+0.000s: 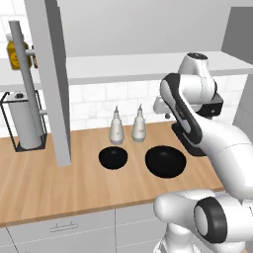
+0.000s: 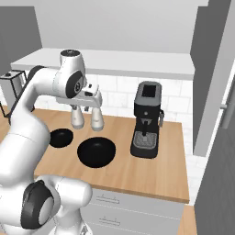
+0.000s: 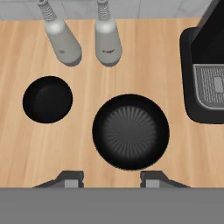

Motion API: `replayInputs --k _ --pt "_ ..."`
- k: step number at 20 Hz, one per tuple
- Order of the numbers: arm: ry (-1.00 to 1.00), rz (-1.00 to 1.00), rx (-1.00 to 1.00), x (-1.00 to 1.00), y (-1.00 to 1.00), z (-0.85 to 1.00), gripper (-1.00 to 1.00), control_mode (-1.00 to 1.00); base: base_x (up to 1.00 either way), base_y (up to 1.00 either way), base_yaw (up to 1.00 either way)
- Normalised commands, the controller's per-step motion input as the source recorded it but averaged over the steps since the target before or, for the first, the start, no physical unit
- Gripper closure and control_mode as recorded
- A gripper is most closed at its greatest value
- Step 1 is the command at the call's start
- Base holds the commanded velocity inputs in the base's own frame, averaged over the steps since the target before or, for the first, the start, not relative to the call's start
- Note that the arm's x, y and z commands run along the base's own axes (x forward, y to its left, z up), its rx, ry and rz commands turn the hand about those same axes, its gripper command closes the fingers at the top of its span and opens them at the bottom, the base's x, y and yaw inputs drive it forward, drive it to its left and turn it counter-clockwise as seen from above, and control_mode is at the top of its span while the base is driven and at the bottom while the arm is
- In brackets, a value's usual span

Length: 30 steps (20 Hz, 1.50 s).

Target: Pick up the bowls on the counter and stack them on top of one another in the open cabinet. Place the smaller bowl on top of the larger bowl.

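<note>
On the bench (image 1: 59, 190), the small bowl (image 3: 47, 99) sits left of the large bowl (image 3: 130, 131), both mid-depth, in front of two white bottles (image 3: 83, 39) at the back edge. The gripper (image 3: 111, 178) hangs above, partly open and empty, the large bowl directly below and just ahead of its tips. The cabinet shelf (image 1: 123, 66) waits overhead, bare.

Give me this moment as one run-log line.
phase: approach | gripper: open, empty, above larger bowl | smaller bowl: on counter, apart | open cabinet shelf: no bowls
</note>
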Motion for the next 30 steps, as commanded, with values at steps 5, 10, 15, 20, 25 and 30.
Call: replayInputs --k 5,10,15,20,25,30 --pt "0.0 0.0 0.0 -0.13 0.02 0.0 -1.0 -1.0 0.0 0.0 0.0" --pt "0.0 0.01 0.01 -0.29 0.24 -0.09 -1.0 -1.0 0.0 0.0 0.0" --pt "0.0 0.0 0.0 -0.18 0.44 -0.26 -1.0 -1.0 0.0 0.0 0.0" --pt "0.01 0.0 0.0 -0.01 0.49 -0.41 -1.0 -1.0 0.0 0.0 0.0" --pt "0.02 0.0 0.0 0.0 0.56 -0.5 -1.0 -1.0 0.0 0.0 0.0" --pt "0.0 -0.04 -0.06 0.0 0.55 -0.35 -1.0 -1.0 0.0 0.0 0.0"
